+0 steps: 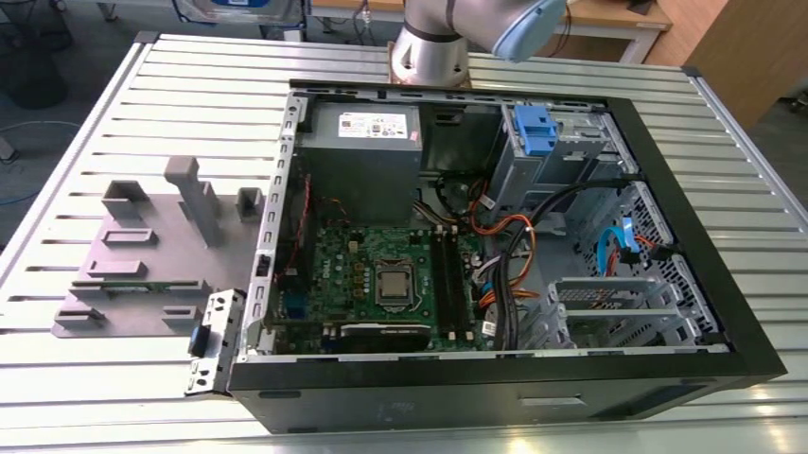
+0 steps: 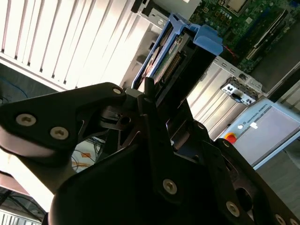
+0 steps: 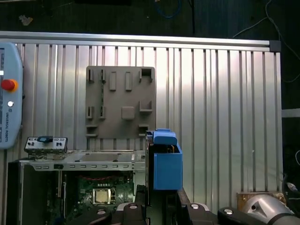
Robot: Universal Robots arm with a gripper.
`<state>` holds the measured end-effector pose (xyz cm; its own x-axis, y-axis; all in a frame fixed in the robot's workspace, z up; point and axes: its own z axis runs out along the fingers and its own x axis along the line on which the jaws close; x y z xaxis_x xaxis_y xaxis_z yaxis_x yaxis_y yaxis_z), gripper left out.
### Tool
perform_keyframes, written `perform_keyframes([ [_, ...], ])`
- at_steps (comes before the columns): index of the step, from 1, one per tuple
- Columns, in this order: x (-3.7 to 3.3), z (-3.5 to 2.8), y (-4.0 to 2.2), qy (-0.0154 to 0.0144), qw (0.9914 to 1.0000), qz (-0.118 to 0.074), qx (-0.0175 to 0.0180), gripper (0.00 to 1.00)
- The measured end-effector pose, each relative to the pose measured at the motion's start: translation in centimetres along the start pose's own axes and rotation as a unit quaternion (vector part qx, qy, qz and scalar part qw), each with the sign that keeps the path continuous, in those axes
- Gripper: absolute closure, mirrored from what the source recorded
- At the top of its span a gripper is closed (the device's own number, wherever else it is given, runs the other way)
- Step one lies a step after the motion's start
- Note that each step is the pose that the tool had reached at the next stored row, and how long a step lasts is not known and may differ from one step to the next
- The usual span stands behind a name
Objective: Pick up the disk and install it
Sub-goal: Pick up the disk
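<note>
Disk, clipped in its blue carrier, is held end-on by the gripper, whose jaws are closed on the edge nearest the wrist. In both wrist views the disk's long axis runs straight out from the gripper, along the tool's own line, so its free end leads any move. In the first wrist view the carried disk hangs at the rim of the open computer case. The motherboard lies to one side of it and the bare ribbed table to the other, with the grey slotted stand near on the table beyond. How high it hangs above that rim cannot be judged. In the exterior view the arm rises at top centre behind the case. The stand sits at centre left of the frame, and a narrower blue bracket sits in a bay at upper right. An empty metal cage shows at lower right. On this evidence pick-up looks complete and installation not yet done, and which bay is meant cannot be told.
</note>
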<state>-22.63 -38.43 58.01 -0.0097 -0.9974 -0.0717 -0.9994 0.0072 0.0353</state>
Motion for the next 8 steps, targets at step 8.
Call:
perform_keyframes([
  [8,-0.01,0.31,-3.46,0.0001,1.0,0.0,-0.0012,0.65],
])
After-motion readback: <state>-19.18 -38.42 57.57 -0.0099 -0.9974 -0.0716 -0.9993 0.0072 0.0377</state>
